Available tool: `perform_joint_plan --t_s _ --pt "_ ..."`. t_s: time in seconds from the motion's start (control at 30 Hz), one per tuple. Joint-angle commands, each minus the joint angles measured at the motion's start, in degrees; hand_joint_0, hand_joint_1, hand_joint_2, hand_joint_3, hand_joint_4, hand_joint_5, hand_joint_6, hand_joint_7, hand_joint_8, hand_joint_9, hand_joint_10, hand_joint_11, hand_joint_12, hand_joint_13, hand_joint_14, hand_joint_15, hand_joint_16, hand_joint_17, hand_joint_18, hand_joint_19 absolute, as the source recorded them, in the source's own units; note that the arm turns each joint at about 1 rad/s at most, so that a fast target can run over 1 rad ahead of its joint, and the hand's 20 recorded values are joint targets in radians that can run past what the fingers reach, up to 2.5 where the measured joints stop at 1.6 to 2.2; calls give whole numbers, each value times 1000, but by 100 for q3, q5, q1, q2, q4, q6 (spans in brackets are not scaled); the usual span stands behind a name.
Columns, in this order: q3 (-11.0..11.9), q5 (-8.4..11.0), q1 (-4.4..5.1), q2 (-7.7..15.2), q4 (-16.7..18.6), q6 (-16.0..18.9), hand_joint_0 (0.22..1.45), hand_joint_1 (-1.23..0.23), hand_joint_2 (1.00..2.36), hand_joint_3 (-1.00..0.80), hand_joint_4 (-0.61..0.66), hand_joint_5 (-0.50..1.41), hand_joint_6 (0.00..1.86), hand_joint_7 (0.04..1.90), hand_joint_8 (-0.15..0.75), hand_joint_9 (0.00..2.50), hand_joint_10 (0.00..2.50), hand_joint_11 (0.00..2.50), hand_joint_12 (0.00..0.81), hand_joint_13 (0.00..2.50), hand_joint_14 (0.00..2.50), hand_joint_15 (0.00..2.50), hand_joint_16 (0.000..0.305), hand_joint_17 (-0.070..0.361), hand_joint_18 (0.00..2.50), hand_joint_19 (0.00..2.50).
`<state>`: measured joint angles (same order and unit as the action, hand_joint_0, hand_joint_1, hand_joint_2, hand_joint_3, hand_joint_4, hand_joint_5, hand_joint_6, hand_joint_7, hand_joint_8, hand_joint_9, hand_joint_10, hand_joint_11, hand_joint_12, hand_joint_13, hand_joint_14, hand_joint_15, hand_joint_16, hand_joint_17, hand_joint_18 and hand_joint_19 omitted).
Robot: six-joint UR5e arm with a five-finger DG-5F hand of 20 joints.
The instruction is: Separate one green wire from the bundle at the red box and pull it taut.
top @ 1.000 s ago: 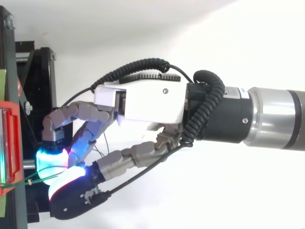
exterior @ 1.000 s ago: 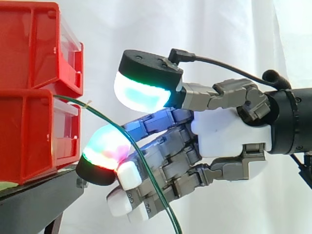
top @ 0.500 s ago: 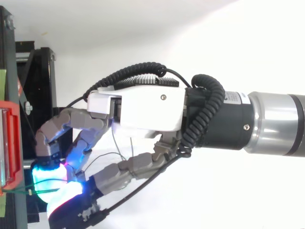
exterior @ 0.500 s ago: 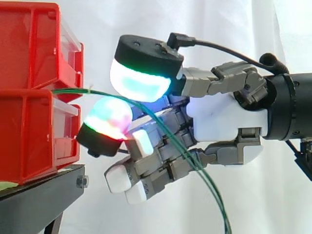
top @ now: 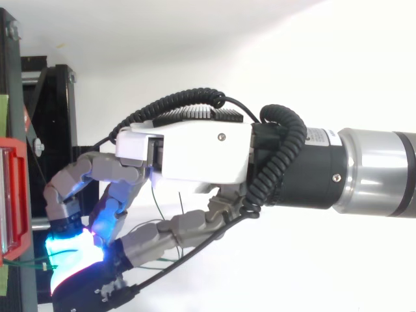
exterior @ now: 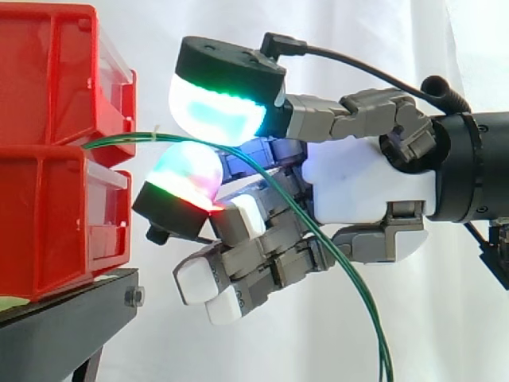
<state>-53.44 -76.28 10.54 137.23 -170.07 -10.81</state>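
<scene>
Fingers: two glowing pads (exterior: 184, 179) are pressed together one above the other, pinching the green wire (exterior: 119, 139); the other fingers are curled in under the palm.
Hand (exterior: 366, 183): level, reaching in from the right, pads just beside the red bins (exterior: 56, 159) but apart from them.
Green wire: comes out between the upper and lower bins, runs almost level into the pinch, then curves down across the curled fingers to the bottom edge.
Red bins: stacked on the black stand (exterior: 64, 326).
</scene>
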Motion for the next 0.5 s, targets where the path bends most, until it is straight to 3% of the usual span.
perform_joint_plan --t_s 0.0,0.23,0.47 --pt "-9 -1 0 6 18 0 602 -679 1016 -264 206 -154 881 1172 355 1086 20 827 338 932 14 375 43 96 819 385" --pt "-9 -1 0 -3 0 9 635 -801 1015 -264 138 -165 894 1154 344 1047 17 839 332 901 13 373 43 97 814 372" --pt "-17 -1 -26 -3 -9 0 693 -862 1000 -500 162 -174 905 1085 334 1033 17 849 323 889 13 371 43 97 805 347"
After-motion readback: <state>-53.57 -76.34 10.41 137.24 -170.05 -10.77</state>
